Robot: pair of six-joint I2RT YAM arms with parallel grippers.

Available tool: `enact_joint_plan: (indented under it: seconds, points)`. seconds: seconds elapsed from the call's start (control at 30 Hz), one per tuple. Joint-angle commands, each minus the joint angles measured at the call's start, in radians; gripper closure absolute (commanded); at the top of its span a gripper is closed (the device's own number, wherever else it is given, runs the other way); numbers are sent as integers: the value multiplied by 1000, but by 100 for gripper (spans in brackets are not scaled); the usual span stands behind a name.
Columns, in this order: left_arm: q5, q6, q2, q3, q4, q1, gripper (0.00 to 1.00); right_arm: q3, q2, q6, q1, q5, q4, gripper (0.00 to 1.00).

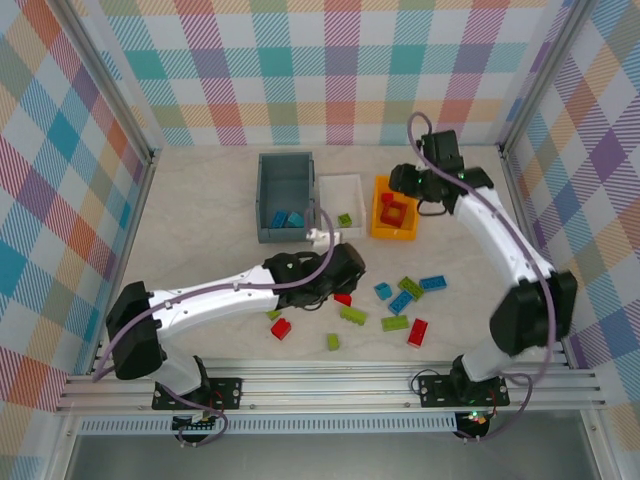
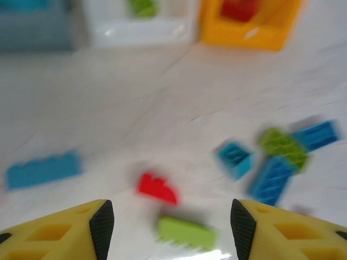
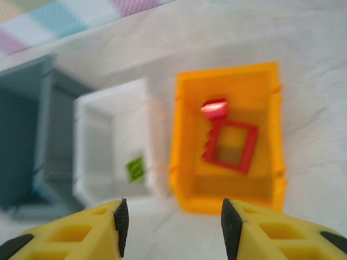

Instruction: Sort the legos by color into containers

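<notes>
Loose legos lie on the table in front of the bins: a red one [image 1: 343, 298], a green one [image 1: 352, 315], blue ones [image 1: 400, 302] and another red [image 1: 417, 332]. My left gripper [image 1: 347, 278] hangs open high above the table near the red brick [image 2: 157, 188] and green brick [image 2: 187, 232]; nothing is between its fingers. My right gripper [image 1: 405, 188] is open over the orange-yellow bin [image 1: 378, 215], which holds red pieces [image 3: 230, 146]. The white bin [image 1: 340, 183] holds a green brick [image 3: 135, 169]. The dark grey-blue bin [image 1: 264, 200] holds blue bricks [image 1: 287, 218].
A red brick [image 1: 281, 328] and two small green ones [image 1: 333, 342] lie near the front by the left arm. A blue brick [image 2: 43, 169] sits left of the left gripper. Checked walls enclose the table on three sides.
</notes>
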Motion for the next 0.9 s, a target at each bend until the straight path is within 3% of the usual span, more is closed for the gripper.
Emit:
enact_joint_plan:
  seconds: [0.0, 0.13, 0.27, 0.57, 0.87]
  points:
    - [59, -187, -103, -163, -146, 88, 38, -197, -132, -73, 166, -116, 62, 44]
    - [146, -256, -195, -342, -104, 200, 35, -445, -337, -95, 412, -206, 198, 33]
    - [182, -278, -211, -417, -52, 260, 32, -561, -444, -40, 569, -146, 210, 30]
    - [204, -292, -145, -509, 61, 308, 34, -575, -456, 5, 638, -103, 194, 30]
    - [191, -268, -77, -511, 133, 322, 49, -539, -416, 16, 653, -94, 196, 31]
